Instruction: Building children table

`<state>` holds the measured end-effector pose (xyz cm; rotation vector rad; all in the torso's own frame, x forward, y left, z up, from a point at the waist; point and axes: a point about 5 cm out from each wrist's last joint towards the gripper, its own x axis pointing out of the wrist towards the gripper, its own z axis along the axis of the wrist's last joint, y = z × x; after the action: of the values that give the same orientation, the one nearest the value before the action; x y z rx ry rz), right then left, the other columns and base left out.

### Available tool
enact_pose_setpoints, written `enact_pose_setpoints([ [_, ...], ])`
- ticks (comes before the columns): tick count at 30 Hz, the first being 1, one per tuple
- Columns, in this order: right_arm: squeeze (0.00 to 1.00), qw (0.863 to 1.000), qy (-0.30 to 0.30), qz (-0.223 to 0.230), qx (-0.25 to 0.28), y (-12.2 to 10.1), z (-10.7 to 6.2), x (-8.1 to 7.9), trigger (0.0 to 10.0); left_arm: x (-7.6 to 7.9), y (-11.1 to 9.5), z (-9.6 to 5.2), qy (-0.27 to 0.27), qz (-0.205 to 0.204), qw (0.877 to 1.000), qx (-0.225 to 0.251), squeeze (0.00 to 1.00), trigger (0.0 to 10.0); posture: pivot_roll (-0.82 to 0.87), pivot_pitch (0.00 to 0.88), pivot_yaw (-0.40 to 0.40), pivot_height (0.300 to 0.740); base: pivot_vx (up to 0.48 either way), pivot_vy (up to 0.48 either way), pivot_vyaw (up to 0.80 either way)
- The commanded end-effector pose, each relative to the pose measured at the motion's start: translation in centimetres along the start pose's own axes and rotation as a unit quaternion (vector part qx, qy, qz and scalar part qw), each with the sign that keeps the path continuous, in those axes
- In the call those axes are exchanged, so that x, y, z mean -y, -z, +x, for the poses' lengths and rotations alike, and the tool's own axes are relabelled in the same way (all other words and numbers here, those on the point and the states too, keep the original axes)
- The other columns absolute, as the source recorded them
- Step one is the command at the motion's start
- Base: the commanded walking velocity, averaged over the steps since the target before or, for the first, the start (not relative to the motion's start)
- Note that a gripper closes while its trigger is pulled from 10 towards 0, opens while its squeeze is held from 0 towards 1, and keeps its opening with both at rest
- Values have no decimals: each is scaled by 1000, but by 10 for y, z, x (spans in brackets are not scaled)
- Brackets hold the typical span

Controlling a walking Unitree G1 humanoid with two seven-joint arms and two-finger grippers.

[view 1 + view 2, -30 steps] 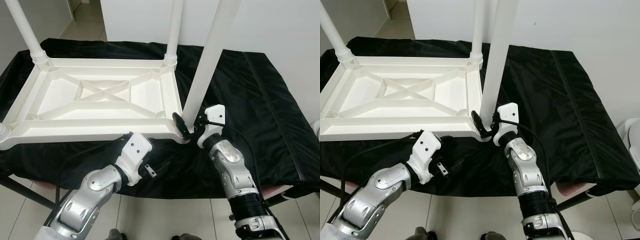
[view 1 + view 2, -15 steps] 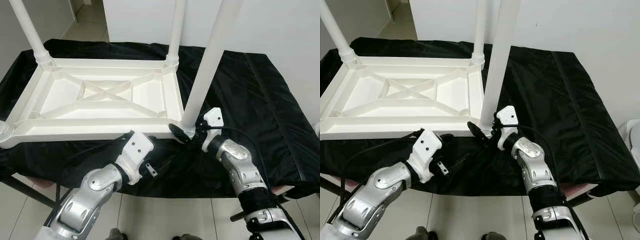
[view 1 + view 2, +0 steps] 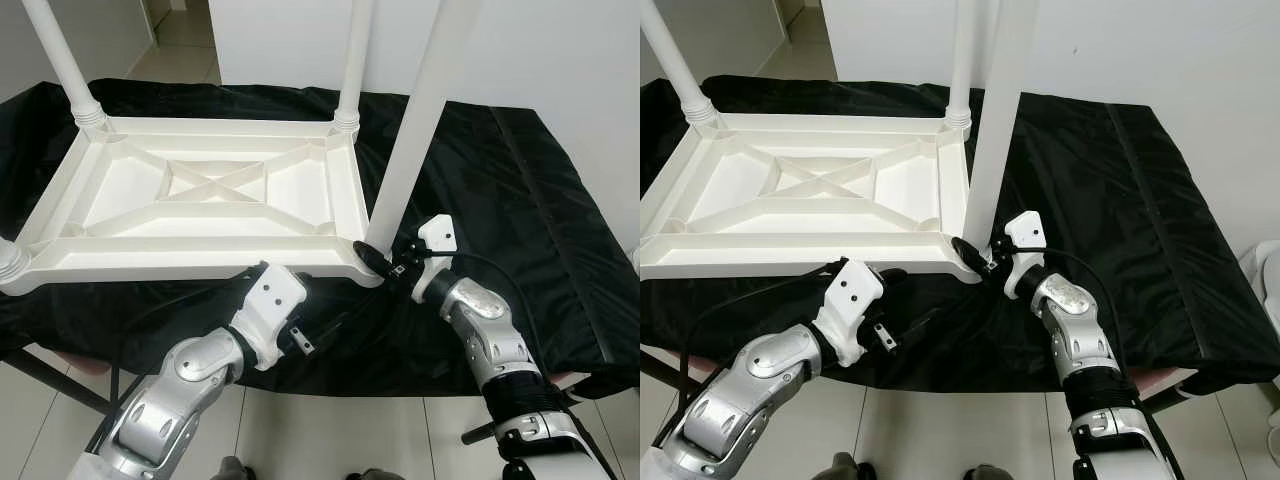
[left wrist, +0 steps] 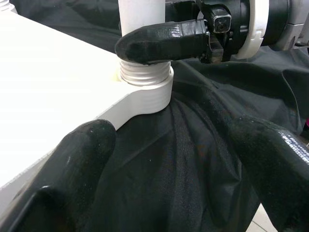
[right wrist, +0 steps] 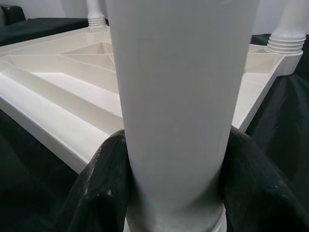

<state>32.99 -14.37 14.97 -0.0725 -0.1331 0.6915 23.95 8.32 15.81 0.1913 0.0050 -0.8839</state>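
A white children's table top (image 3: 180, 262) lies upside down on a black cloth. Its near right leg (image 3: 415, 120) stands upright in the corner socket (image 4: 145, 77). My right gripper (image 3: 378, 258) is shut on the base of that leg, with one black finger (image 5: 104, 193) on each side of it. Two more legs (image 3: 60, 60) (image 3: 352, 60) stand at the far corners. My left gripper (image 4: 169, 159) is open just below the table's front edge, beside that same corner, with nothing between its fingers (image 4: 72, 164).
The black cloth (image 3: 500, 170) covers a work table and hangs over its front edge. A round socket (image 3: 8, 262) shows at the top's near left corner. White walls stand behind, and tiled floor (image 3: 330, 440) lies below.
My right wrist has turned around the leg's base and the forearm has swung a little to the right. The left arm has stayed where it was.
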Motion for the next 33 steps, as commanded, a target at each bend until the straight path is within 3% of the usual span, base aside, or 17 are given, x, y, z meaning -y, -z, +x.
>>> enact_pose_setpoints([
  [1,0,1000,8,8,-11,6,-1,-3,10000,2,-2,0,5,4,1000,0,0,10000,-96,125,21,740,0,0,0],
  [17,0,998,56,7,-35,11,4,-21,10000,5,-2,1,9,-3,1000,1,0,10000,-104,127,9,740,0,0,0],
  [23,0,992,118,16,-38,7,6,-29,10000,6,-3,2,9,-3,1000,5,0,10000,-103,125,3,740,0,0,0],
  [26,0,979,196,34,-47,9,5,-36,10000,7,-3,2,10,-6,1000,6,0,10000,-103,119,-5,740,0,0,0],
  [28,0,976,210,36,-48,9,5,-37,10000,7,-3,2,11,-6,1000,6,0,10000,-103,119,-5,740,0,0,0],
  [30,0,966,249,57,-36,8,8,-59,10000,9,-4,4,13,-7,1000,9,0,10000,-101,105,-14,740,0,0,0],
  [33,0,966,248,70,-27,4,12,-72,10000,11,-5,6,16,-9,1000,12,0,10000,-106,103,-11,740,0,0,0],
])
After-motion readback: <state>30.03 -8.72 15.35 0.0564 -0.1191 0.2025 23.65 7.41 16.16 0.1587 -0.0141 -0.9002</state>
